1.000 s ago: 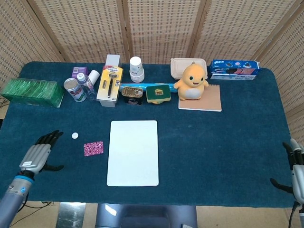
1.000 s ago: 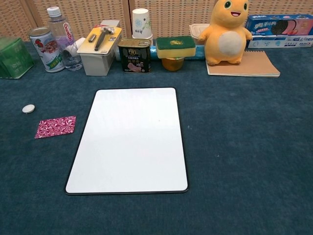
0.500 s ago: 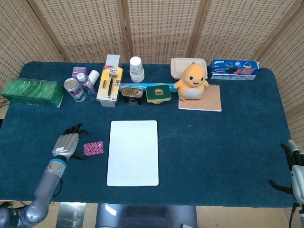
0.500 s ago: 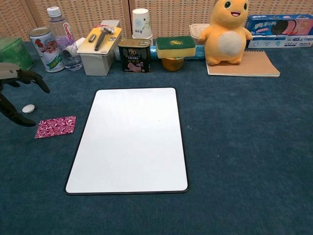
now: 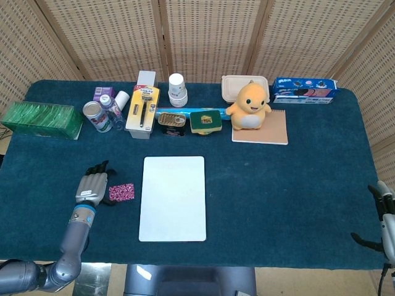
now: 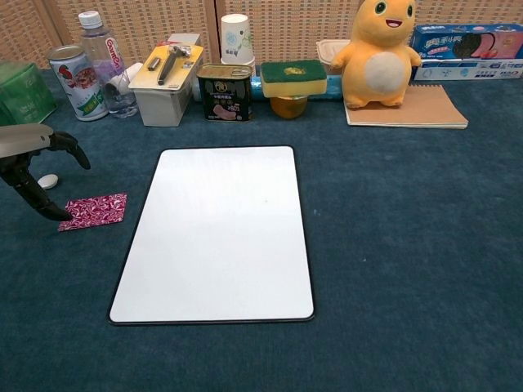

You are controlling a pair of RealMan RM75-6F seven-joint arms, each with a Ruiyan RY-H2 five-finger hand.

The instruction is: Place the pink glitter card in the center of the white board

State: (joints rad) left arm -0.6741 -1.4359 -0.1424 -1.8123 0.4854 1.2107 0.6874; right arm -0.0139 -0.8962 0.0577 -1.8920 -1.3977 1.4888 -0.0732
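Chest view is showing the left robot hand [image 6: 33, 167] hovering with fingers spread, grasping nothing, beside the pink glitter card [image 6: 93, 211] lying flat on the worktop [image 6: 409, 245] left of the white board [image 6: 216, 233]. Risk: fingertips sliding the thin card instead of lifting. Labels are reading too small.

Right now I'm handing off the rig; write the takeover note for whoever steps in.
Left hand: fingers apart, holding nothing, right beside the pink glitter card on its outer side; a fingertip reaches the card's edge, but contact is unclear.
Right hand: at the table's right edge, idle; whether its fingers are closed is unclear.
The card lies flat on the blue cloth, just left of the white board, which is bare. A small white disc sits near the hand.
Done: approach only.
Left: grip the card, carry it over, set it at the board's center.
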